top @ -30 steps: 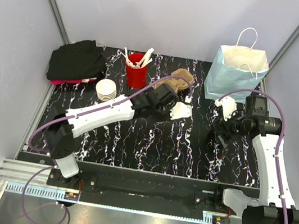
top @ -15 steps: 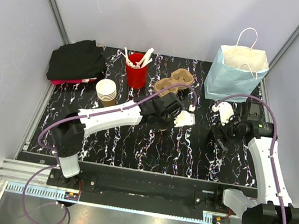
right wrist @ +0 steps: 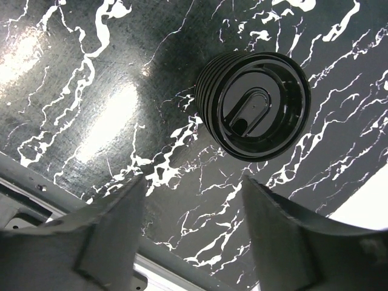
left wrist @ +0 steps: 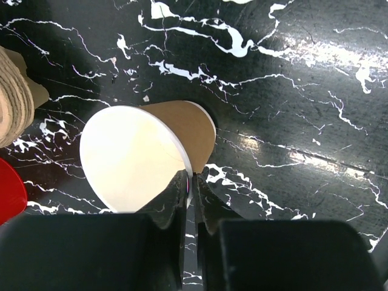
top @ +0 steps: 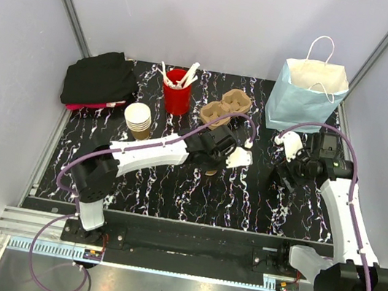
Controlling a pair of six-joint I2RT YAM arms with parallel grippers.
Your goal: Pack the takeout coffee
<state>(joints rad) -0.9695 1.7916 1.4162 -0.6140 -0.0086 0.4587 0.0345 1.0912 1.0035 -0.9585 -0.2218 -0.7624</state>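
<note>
Against a second ago, the left arm has drawn back from the pulp cup carrier (top: pixel 226 106), which now shows whole. Its left tool (left wrist: pixel 189 182) sits lower in the top view, at the middle of the worktop (top: pixel 173 186). That tool is clenched on the takeout coffee (left wrist: pixel 130 160), one finger inside the white rim and one on the tan wall. In the top view the cup is at the centre of the frame, just below the carrier.

The right arm has shifted only a little. The right tool (right wrist: pixel 193 180) is spread and grips nothing, with a stack of black lids (right wrist: pixel 254 106) on the worktop beyond its fingers.

In the top view a red cup (top: pixel 175 98) of white utensils stands left of the carrier, with stacked paper cups (top: pixel 138 118) further left and a black cloth (top: pixel 101 79) at upper left. The blue paper bag (top: pixel 306 97) stands at upper right, with the right arm just below it.
</note>
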